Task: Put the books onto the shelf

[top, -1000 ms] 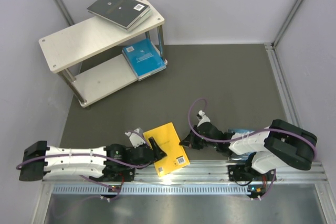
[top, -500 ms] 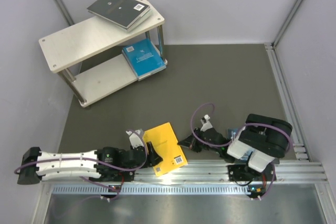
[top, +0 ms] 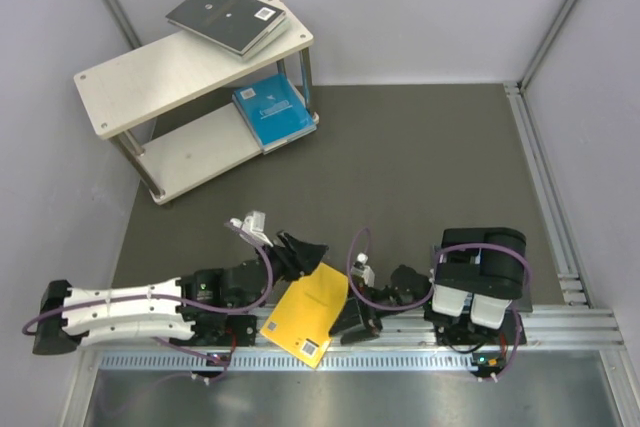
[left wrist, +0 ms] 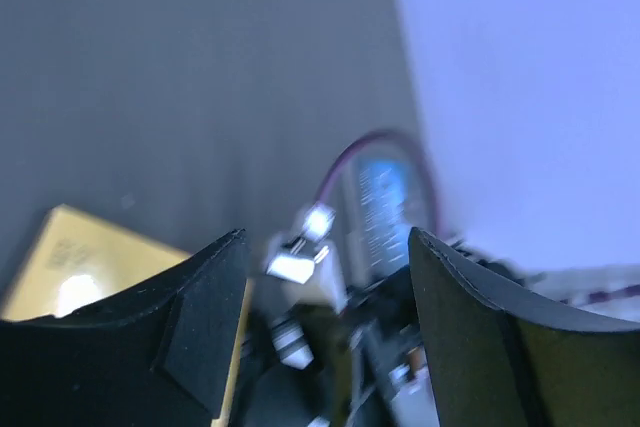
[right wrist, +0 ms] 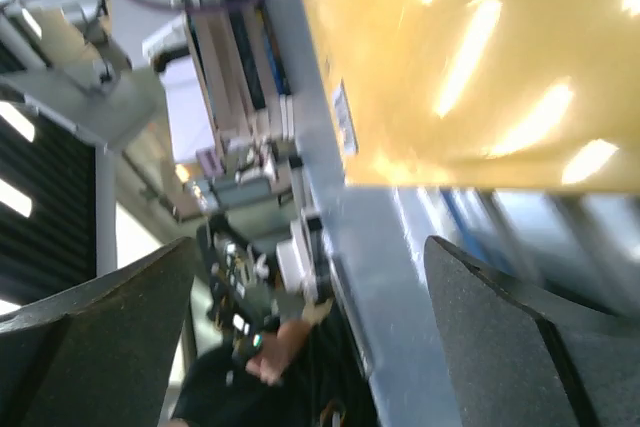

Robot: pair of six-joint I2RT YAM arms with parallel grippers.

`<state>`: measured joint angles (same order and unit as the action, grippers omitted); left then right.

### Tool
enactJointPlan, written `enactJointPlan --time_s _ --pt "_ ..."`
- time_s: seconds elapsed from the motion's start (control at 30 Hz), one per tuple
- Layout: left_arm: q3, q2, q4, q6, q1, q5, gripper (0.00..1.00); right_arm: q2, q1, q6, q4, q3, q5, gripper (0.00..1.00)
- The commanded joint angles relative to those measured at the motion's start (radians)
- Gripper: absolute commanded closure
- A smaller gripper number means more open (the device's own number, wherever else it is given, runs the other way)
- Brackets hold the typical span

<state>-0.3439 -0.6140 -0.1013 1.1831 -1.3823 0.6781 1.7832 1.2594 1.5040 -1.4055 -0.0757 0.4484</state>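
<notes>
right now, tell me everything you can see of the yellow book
The yellow book is a thin, glossy paperback with a small white barcode label near its near corner. It lies turned diagonally at the near table edge, partly over the metal rail, between the open left gripper and open right gripper. Whether either touches it is unclear.

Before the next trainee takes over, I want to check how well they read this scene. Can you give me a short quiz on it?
1. Multiple choice: which book lies off the shelf? A yellow, B purple, C red.
2. True or false: the dark books lie on the shelf's top board.
3. How many shelf tiers hold books?
Key: 1 A, the yellow book. 2 True. 3 Two: the blue books lie on the lower tier.
</notes>
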Motion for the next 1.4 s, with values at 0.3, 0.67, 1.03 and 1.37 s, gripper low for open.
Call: enactJointPlan --time_s 0.3,0.67,1.03,1.37 --pt "0.091 0.051 0.102 0.188 0.002 0.093 0.34 -0.139 -0.109 -0.073 0.215 0.043 0.125 0.05" --pt "-0.009 0.115 -0.676 0.536 0.002 0.173 0.28 -0.539 -0.124 -0.338 1.284 -0.196 -0.208 0.01" --pt "0.227 -0.004 -0.297 0.564 0.003 -0.049 0.26 -0.148 -0.063 -0.236 1.064 -0.248 -0.093 0.01" --pt "0.314 -0.066 -0.02 0.523 0.003 -0.153 0.29 -0.037 -0.147 -0.159 0.686 -0.188 -0.054 0.05"
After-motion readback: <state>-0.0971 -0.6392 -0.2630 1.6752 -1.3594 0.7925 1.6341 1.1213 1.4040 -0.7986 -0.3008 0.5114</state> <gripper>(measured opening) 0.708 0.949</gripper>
